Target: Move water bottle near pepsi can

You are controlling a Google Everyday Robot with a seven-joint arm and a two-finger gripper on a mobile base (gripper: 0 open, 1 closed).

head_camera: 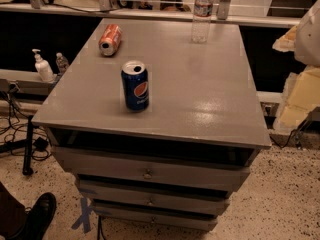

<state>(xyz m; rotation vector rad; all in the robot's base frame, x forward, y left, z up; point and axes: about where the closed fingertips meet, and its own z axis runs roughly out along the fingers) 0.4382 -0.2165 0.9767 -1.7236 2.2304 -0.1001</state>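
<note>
The water bottle [202,14] is clear ribbed plastic with a white cap and a pale label band. It stands upright at the far right of the grey cabinet top [210,94]. The pepsi can [135,85] is dark blue with a silver opened top. It stands upright left of the middle, nearer the front edge, far from the bottle. My gripper is partly in view. Only pale, bulky parts of it and my arm [305,74] show at the right edge, beside the cabinet.
An orange can [110,39] lies on its side at the far left of the top. A white pump bottle [42,67] and a tiny clear bottle [61,62] stand on a ledge to the left. Drawers [147,173] face front. A shoe [37,215] shows at bottom left.
</note>
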